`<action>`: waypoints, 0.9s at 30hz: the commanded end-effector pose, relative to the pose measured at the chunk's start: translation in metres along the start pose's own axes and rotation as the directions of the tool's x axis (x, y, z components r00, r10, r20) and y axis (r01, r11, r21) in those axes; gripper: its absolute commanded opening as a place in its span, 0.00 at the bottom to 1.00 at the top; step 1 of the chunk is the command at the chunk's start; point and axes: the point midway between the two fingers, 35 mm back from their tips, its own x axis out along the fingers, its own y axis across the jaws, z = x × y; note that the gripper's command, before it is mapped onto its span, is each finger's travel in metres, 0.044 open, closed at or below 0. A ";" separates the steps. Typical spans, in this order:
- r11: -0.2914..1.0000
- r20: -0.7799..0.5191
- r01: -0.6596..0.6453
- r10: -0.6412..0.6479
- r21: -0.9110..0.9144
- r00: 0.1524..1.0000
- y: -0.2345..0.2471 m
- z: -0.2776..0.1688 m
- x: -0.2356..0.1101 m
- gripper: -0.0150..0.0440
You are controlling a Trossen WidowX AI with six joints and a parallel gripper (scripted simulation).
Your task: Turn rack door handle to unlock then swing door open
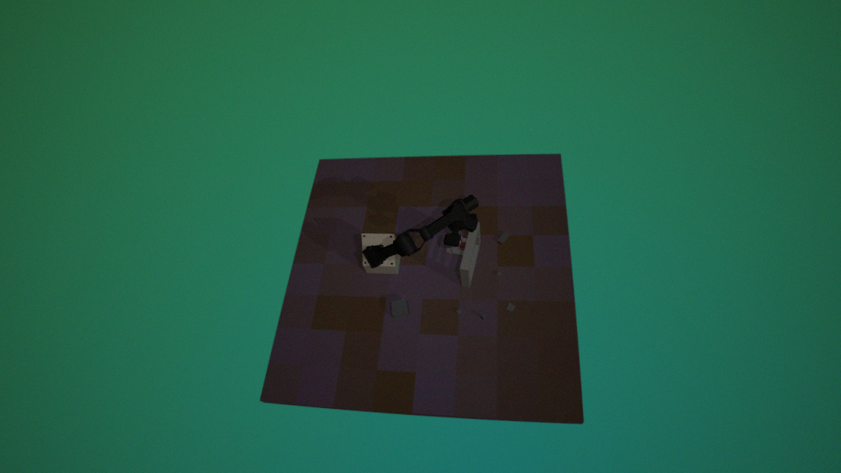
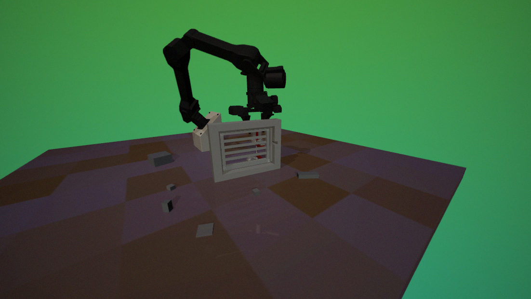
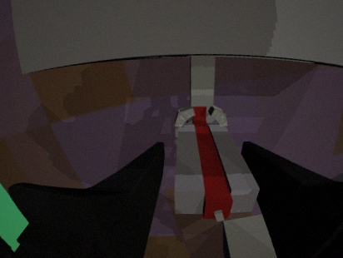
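Observation:
The grey rack frame [image 1: 468, 271] [image 2: 215, 156] [image 3: 146, 29] stands upright on the table, with the slatted door [image 2: 246, 165] closed inside it. The upright handle [image 3: 217, 179] [image 2: 259, 142] is a grey block with a red stripe, on the arm's side of the door. My gripper [image 3: 204, 148] [image 2: 256, 118] is open, pointing down beside the frame's top edge. In the wrist view the handle shows between the two fingers, with a gap visible at the left finger. The right finger looks very near the handle; whether it touches is unclear. The frame hides the fingertips in the exterior view.
The arm base [image 1: 381, 269] [image 2: 201, 142] stands behind the frame. A larger grey block [image 1: 400, 307] [image 2: 160, 159] lies to one side. Several small blocks lie in front of the frame, among them a flat one [image 2: 205, 229] and a long one [image 2: 308, 175].

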 end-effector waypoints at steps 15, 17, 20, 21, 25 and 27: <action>1.000 0.003 0.003 -0.003 -0.004 1.000 0.000 0.000 0.002 0.30; 1.000 0.003 0.003 -0.003 -0.004 1.000 0.000 0.000 0.002 0.28; 1.000 0.003 0.003 -0.003 -0.004 1.000 0.000 0.000 0.002 0.27; 1.000 0.003 0.003 -0.002 -0.012 1.000 0.000 0.000 0.002 0.27; 0.985 0.002 0.003 -0.002 -0.174 1.000 0.000 0.000 0.002 0.27; 0.963 0.002 0.003 -0.002 -0.270 1.000 0.000 0.000 0.002 0.27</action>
